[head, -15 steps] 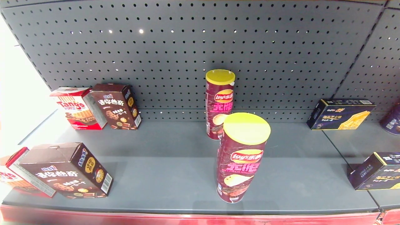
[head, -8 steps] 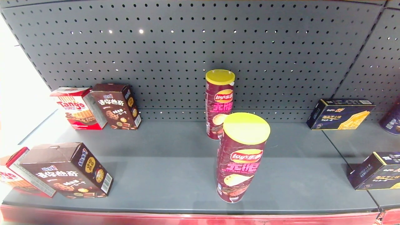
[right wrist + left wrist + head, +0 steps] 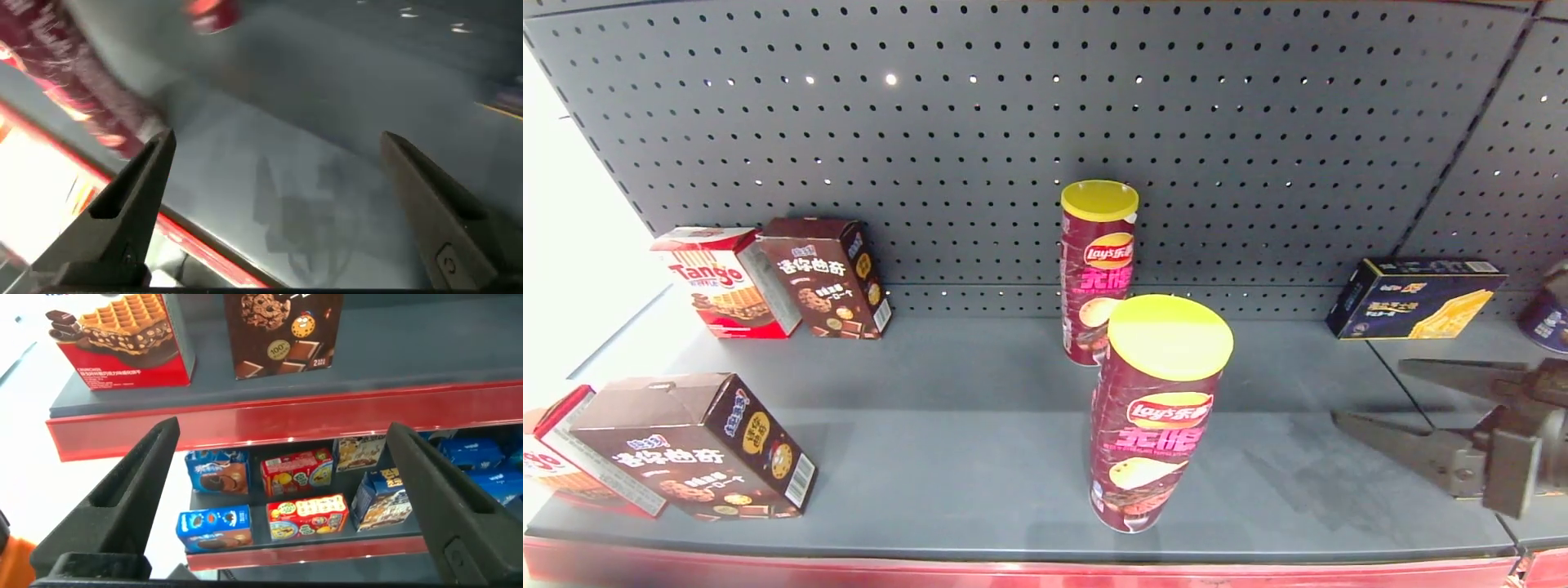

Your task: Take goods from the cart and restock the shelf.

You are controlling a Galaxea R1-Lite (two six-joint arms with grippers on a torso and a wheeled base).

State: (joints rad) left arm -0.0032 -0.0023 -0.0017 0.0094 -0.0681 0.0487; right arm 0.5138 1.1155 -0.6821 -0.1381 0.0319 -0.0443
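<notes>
Left of the right claw, spread and empty over the shelf, stands a chip can. The left claw, also spread, holds nothing.

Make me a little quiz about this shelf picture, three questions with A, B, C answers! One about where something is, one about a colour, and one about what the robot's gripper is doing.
1. Where does the back chip can stand?
A. Lying on its side on the floor
B. Upright by the pegboard wall, behind the front chip can
C. On top of a box

2. What colour are the lids of the two chip cans?
A. Blue
B. Yellow
C. White

3. How is the right gripper?
A. Shut on a chip can
B. Shut on a box
C. Open, holding nothing

Answers:
1 B: the head view shows it upright close to the wall, farther back than the front can.
2 B: both tops are yellow.
3 C: it is spread wide over the shelf with nothing in it.
</notes>
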